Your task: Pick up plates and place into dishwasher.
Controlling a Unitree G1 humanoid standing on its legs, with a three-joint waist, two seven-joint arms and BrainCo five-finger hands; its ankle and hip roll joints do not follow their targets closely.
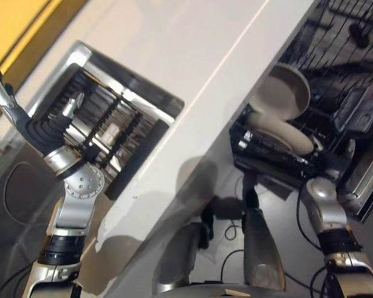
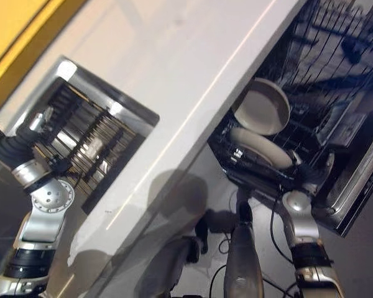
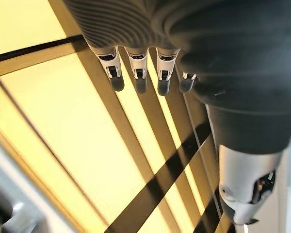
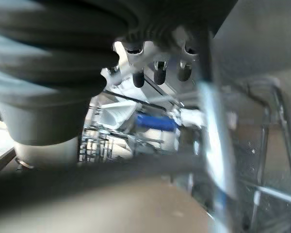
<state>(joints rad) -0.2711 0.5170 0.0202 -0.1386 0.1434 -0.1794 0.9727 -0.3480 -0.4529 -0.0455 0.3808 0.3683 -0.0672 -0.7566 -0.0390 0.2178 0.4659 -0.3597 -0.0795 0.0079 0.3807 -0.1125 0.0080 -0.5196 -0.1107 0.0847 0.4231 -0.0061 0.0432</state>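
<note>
Plates, 2 cream round ceramic ones (image 1: pixel 280 115), sit in the black wire dishwasher rack (image 1: pixel 336 81); right hand (image 4: pixel 157 65) and left hand (image 3: pixel 138 73) move spread open, empty, and could snag wires.

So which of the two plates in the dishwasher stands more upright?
The lower plate, seen nearly edge-on; the upper plate lies tilted flatter above it.

Two off-white plates in the dishwasher's (image 1: pixel 354 124) black wire rack (image 1: pixel 270 158). Upper plate (image 1: pixel 286 92) lies tilted, hollow face showing. Lower plate (image 1: pixel 280 133) stands more upright just below, rims touching or nearly. Both near the rack's front corner, beside the white counter edge (image 1: pixel 236 99).
</note>
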